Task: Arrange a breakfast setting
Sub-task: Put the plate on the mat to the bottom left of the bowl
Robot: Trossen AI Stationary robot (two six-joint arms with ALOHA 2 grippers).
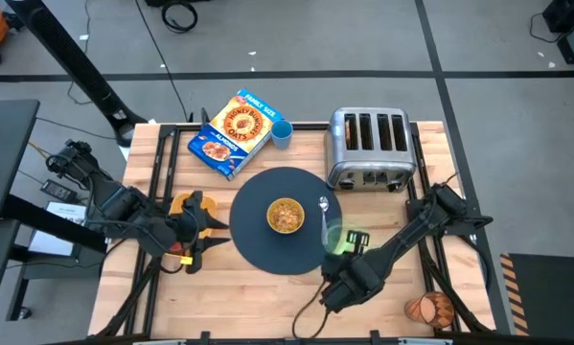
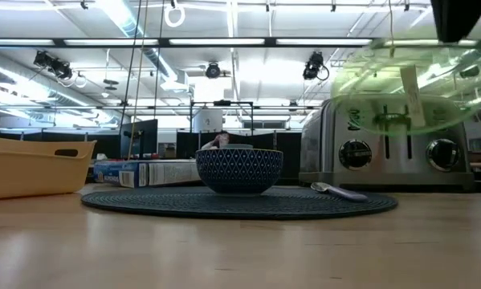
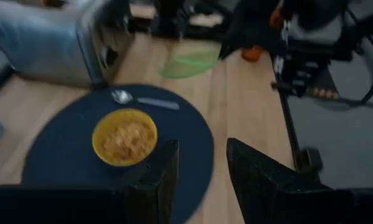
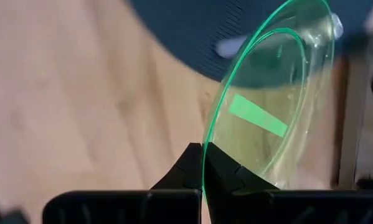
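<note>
The dark blue-grey round mat point(image 1: 267, 247) lies mid-table. The cereal bowl point(image 1: 286, 216), yellow inside and filled with cereal, stands on its middle, and the metal spoon point(image 1: 325, 213) lies on the mat to the bowl's right. My right gripper point(image 1: 345, 253) is shut on the translucent green plate point(image 1: 341, 237), held above the mat's right edge; in the low view the plate point(image 2: 409, 88) floats high before the toaster. My left gripper point(image 3: 202, 168) is open and empty at the mat's left edge point(image 1: 213, 230). An orange-brown cup point(image 1: 430, 309) sits at the near right corner. Toast and apple are out of view. My right gripper pinches the green plate's rim point(image 4: 204, 152) between its two fingers, at the plate's near edge. The fingers come from the table's near right, slanting toward the far side. The plate is lifted clear of the table and tilted.
The chrome toaster point(image 1: 368, 149) stands at the far right, close behind the plate. A cereal box point(image 1: 231, 134) and a small blue cup point(image 1: 282, 132) sit at the far edge. A tan basket point(image 2: 31, 164) stands at the left, beside my left arm.
</note>
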